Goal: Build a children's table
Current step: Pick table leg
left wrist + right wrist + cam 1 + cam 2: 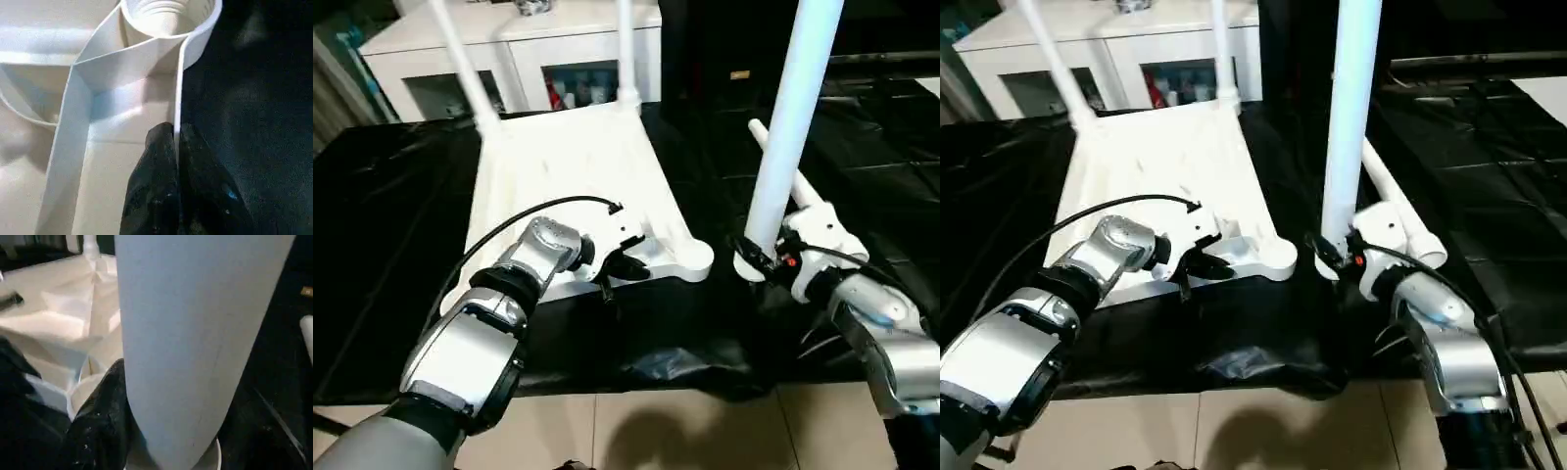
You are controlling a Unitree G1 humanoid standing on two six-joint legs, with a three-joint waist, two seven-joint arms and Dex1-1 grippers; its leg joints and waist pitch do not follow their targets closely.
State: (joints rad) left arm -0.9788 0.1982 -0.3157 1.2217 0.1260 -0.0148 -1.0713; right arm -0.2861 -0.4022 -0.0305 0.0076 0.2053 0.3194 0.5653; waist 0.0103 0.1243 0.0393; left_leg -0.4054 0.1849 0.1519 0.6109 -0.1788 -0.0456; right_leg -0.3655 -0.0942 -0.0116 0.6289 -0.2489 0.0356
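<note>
The white table top (578, 166) lies upside down on the black cover, with two legs (460, 59) (625, 49) standing in its far corner sockets. My left gripper (625, 266) is shut on the top's near rim (178, 98), just short of the bare near-right socket (693, 259). In the left wrist view its fingers (156, 196) pinch that thin wall. My right gripper (759, 259) is shut on a third leg (793, 117), held upright with its foot end close to the right of that socket. A fourth leg (1400, 206) lies on the cover behind my right gripper.
A white cabinet (509, 39) with glass doors stands behind the table top. The black cover (391, 245) ends at a front edge near me, with tiled floor (705, 431) below. A black cable (509, 220) loops over my left wrist.
</note>
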